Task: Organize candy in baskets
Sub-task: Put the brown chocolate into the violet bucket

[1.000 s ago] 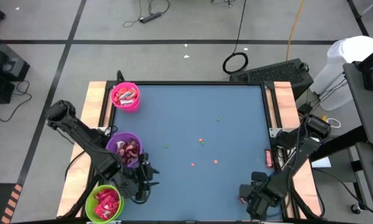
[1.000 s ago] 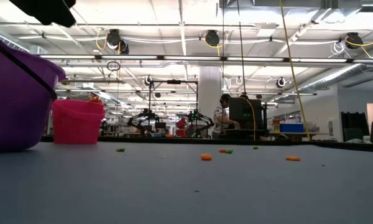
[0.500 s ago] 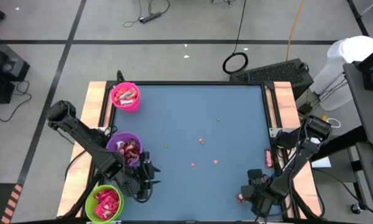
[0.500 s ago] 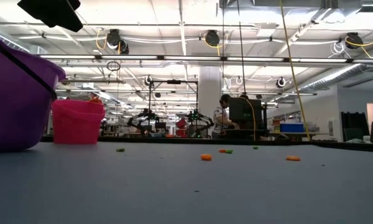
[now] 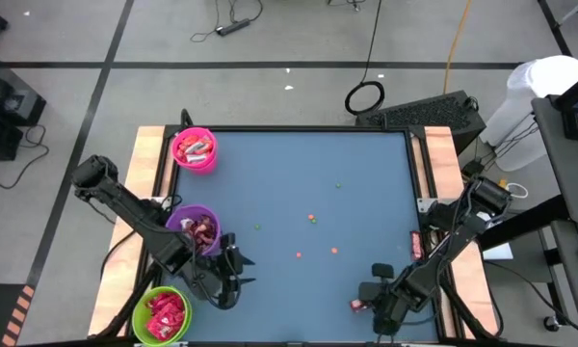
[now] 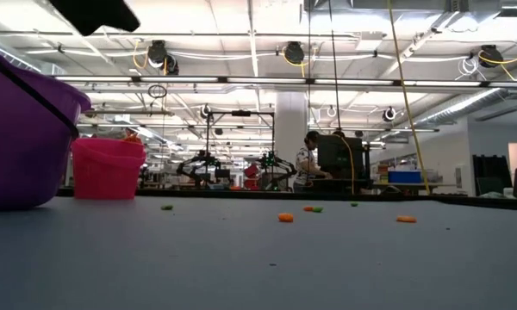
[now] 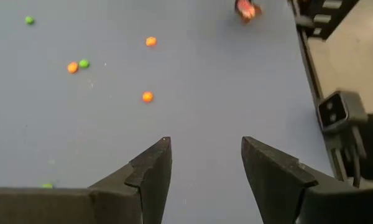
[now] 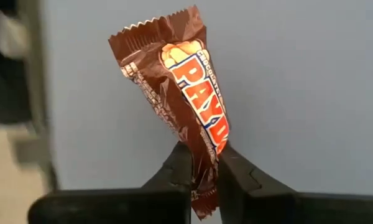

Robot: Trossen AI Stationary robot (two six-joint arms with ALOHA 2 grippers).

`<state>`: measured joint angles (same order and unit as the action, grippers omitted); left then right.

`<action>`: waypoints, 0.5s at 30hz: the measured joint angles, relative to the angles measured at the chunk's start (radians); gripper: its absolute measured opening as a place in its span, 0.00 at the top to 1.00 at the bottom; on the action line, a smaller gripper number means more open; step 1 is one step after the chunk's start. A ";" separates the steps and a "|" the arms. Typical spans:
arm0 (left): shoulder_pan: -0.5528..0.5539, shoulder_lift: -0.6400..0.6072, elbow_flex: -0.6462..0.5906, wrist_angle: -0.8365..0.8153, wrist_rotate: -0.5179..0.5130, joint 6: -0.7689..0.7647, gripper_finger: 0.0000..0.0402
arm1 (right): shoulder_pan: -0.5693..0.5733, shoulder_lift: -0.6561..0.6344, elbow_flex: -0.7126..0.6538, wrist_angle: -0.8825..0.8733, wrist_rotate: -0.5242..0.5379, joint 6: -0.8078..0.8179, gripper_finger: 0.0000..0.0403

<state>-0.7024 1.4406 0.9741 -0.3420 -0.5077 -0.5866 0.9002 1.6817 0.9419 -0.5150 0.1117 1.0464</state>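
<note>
At lower right we see our right tool (image 5: 358, 305) pinching a brown candy (image 8: 185, 93); left tool (image 5: 233, 280), lower left, gapes empty.

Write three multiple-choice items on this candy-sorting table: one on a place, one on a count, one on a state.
1. Where does the purple basket stand?
A. Between the pink basket and green basket
B. By the right arm
C. At the table's middle

2. How many baskets are there?
A. Two
B. Three
C. Four

3. What is the right hand doing?
A. Hanging open
B. Resting in a basket
C. Pinching a brown candy

Answers: 1 A, the high view shows it in the left-edge row; 2 B, pink, purple, green; 3 C, the right wrist view shows the wrapper clamped.
</note>
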 joint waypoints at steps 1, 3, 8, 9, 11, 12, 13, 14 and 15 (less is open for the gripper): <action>0.006 0.000 0.000 0.015 0.000 0.010 0.51 | -0.014 0.000 0.003 0.036 0.025 -0.019 0.94; 0.012 0.000 0.000 0.044 0.007 0.047 0.50 | -0.043 0.000 0.004 0.108 0.087 -0.053 0.94; 0.028 0.025 0.000 0.149 0.101 0.155 0.42 | -0.125 0.000 0.004 0.291 0.250 -0.199 0.91; 0.032 0.032 0.000 0.175 0.107 0.178 0.40 | -0.144 0.000 0.004 0.336 0.264 -0.245 0.91; 0.047 0.045 0.000 0.201 0.110 0.218 0.35 | -0.178 0.000 0.004 0.432 0.281 -0.340 0.91; 0.056 0.053 0.000 0.215 0.106 0.240 0.33 | -0.194 0.000 0.004 0.475 0.286 -0.384 0.92; 0.065 0.060 0.000 0.231 0.098 0.256 0.32 | -0.210 0.000 0.004 0.518 0.290 -0.428 0.92; 0.074 0.068 0.000 0.246 0.083 0.260 0.31 | -0.225 0.000 0.004 0.556 0.291 -0.473 0.92; 0.083 0.076 0.000 0.267 0.070 0.262 0.30 | -0.240 0.000 0.004 0.590 0.292 -0.511 0.92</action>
<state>-0.6191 1.5168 0.9741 -0.0751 -0.4381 -0.3248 0.6603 1.6821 0.9459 0.0748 0.4038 0.5353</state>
